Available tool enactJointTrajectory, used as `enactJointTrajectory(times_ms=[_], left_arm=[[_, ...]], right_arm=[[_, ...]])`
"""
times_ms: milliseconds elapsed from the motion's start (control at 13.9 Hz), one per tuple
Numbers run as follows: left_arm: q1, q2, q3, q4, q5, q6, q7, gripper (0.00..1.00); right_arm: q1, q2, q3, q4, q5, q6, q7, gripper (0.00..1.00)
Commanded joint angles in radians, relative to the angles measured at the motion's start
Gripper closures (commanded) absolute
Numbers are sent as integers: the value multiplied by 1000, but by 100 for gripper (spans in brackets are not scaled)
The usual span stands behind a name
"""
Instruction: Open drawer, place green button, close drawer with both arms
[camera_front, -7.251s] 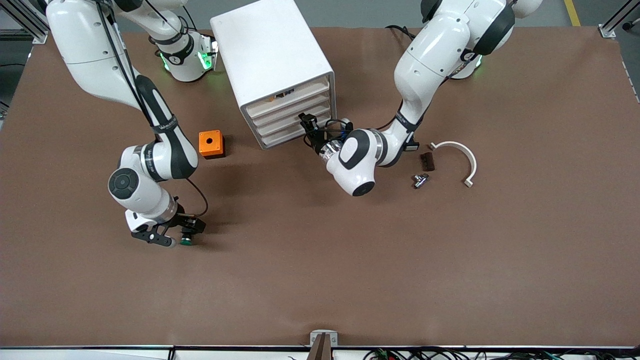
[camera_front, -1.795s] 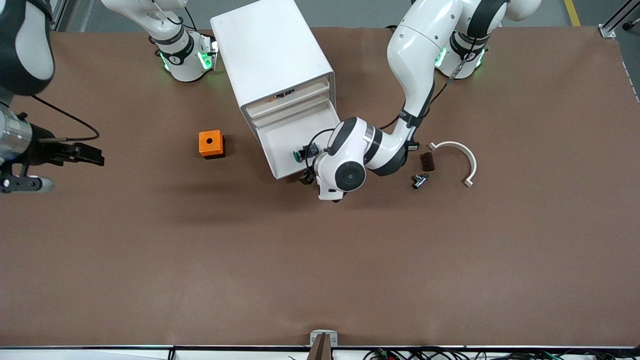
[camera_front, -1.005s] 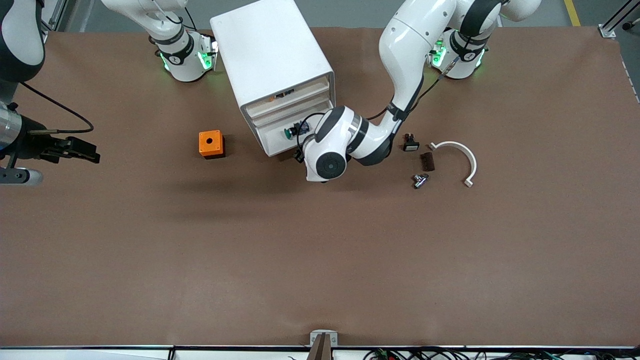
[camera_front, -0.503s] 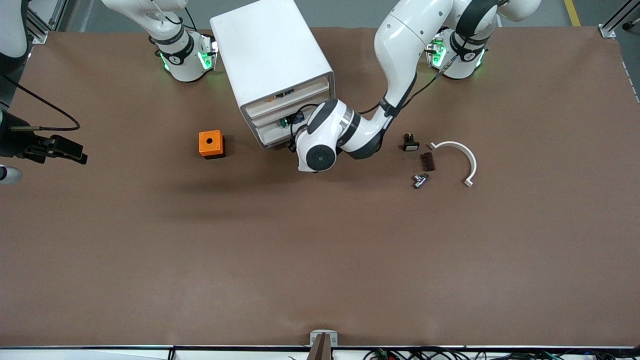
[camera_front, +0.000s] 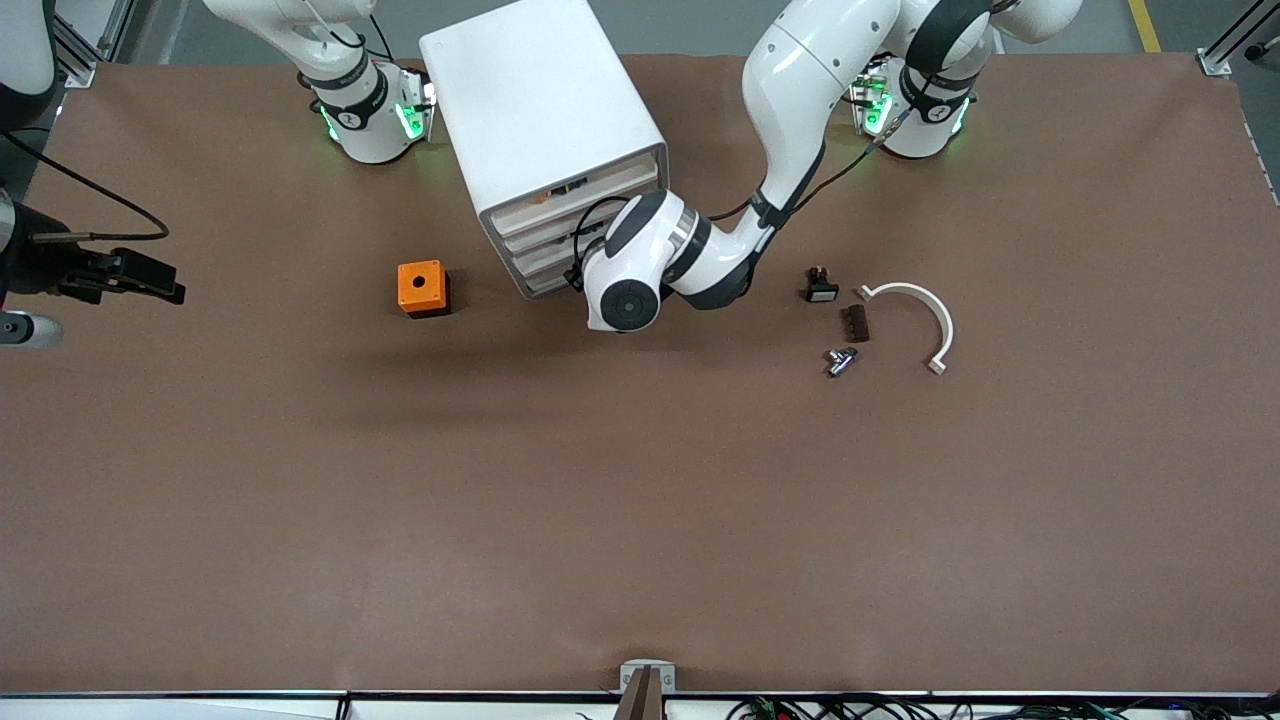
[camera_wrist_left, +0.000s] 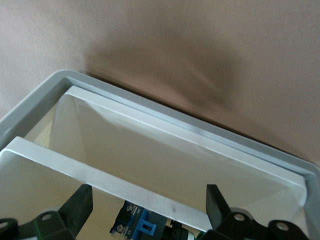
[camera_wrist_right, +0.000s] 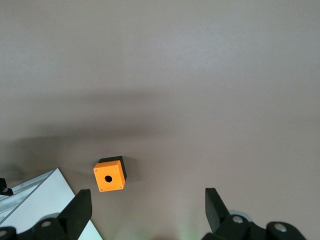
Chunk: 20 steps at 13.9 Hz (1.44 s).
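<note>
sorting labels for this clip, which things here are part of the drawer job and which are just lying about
Job: cabinet, drawer, left gripper open at the drawer front, right gripper open over the right arm's end of the table.

Lying about: orange box, black switch, brown block, metal fitting, white arc.

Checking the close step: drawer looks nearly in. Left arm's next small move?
Probably one short push inward. The left gripper, fingers open, sits at the front of the drawer, which looks almost flush with the cabinet. The right gripper waits open over the table.
</note>
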Motion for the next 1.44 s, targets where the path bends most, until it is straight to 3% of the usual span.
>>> enactJointTrajectory(times_ms=[0, 574, 933, 1364], left_arm=[[-2, -35, -27, -15, 5, -8, -28, 0], [20, -41, -5, -7, 16, -6, -27, 0], [121, -88, 3, -7, 21, -8, -24, 0], [308, -244, 8, -7, 318, -8, -12, 0]], right_arm=[[-11, -66, 6, -67, 8, 13, -2, 0], [-8, -176, 6, -126, 10, 24, -2, 0], [-14, -195, 3, -136, 7, 1, -2, 0], [-13, -224, 3, -166, 14, 21, -2, 0]])
